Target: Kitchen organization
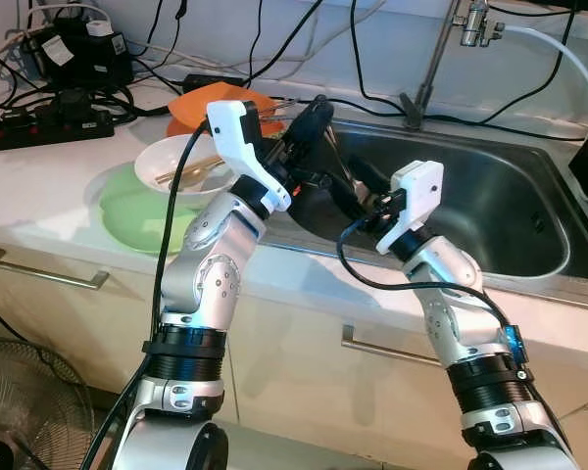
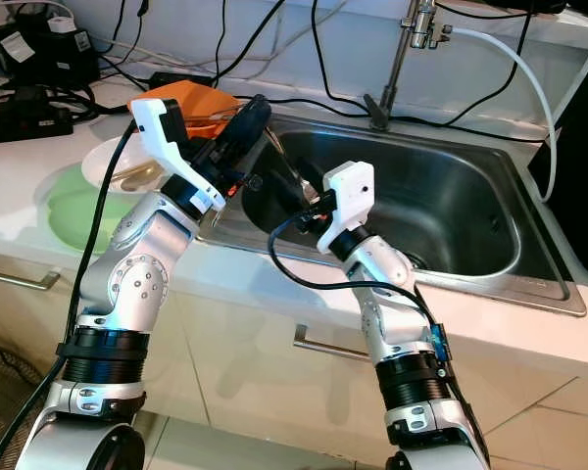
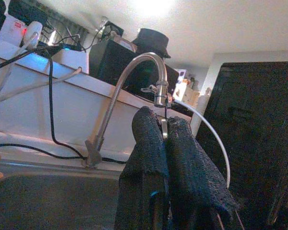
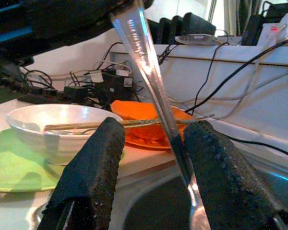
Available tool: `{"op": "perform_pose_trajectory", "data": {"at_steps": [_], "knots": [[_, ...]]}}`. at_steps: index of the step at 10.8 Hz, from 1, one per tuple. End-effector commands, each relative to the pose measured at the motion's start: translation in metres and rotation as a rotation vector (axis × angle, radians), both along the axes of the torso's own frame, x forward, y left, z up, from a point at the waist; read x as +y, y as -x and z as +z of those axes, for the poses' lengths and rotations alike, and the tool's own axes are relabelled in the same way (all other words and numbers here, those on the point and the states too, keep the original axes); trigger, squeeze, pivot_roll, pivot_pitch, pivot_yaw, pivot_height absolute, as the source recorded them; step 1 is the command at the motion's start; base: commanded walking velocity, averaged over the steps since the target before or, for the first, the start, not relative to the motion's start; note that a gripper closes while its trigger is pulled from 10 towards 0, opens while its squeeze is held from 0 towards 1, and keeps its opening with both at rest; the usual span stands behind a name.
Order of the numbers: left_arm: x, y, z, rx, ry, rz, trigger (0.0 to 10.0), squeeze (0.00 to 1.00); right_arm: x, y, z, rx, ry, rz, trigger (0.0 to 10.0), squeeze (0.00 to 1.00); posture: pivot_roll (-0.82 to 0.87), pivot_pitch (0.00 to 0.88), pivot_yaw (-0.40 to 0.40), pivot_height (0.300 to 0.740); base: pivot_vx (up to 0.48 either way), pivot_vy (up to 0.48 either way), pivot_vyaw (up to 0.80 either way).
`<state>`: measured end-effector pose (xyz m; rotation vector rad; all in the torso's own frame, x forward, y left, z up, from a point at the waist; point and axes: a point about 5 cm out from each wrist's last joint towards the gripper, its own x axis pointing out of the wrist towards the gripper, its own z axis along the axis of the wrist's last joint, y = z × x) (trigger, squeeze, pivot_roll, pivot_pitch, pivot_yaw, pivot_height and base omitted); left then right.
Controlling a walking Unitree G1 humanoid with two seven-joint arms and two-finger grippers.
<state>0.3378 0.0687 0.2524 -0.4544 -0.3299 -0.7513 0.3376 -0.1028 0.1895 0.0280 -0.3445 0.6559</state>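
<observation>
Left tool (image 1: 318,113) raised over the sink's (image 1: 490,176) near-left corner, fingers pressed together on a slim metal utensil (image 4: 149,62) whose handle slants down toward the basin. Right tool (image 4: 151,163) just below and beside it, fingers spread wide with the utensil's shaft passing between them, not yet gripped. Looks like a hand-over or a drop into the sink. Organizing barely begun: on the worktop to the left, a white bowl (image 1: 176,162) with chopsticks (image 1: 188,169) stacked on green plates (image 1: 142,211), an orange plate (image 1: 191,106) behind, all waiting. Power strips and cables (image 1: 49,122) at the far left.
</observation>
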Motion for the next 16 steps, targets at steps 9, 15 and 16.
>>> {"op": "perform_pose_trajectory", "data": {"at_steps": [9,15,16], "knots": [[-0.0051,0.0063,0.0041,-0.027,-0.027,-0.038,10.0,0.00,-0.0041,-0.0057,-0.0052,0.019,0.024,-0.097,0.0,0.00,0.20,0.000,-0.009,0.740,0.000,0.000,0.00],[-0.0046,0.0057,0.0003,-0.013,-0.025,-0.027,10.0,1.00,-0.0028,-0.0066,-0.0056,0.027,-0.005,-0.102,0.0,0.00,0.20,0.000,-0.015,0.740,0.000,0.000,0.00],[-0.0053,0.0068,0.0006,-0.017,-0.028,-0.039,10.0,1.00,-0.0021,-0.0070,-0.0061,0.029,-0.003,-0.102,0.0,0.00,0.20,0.000,-0.015,0.740,0.000,0.000,0.00]]}}
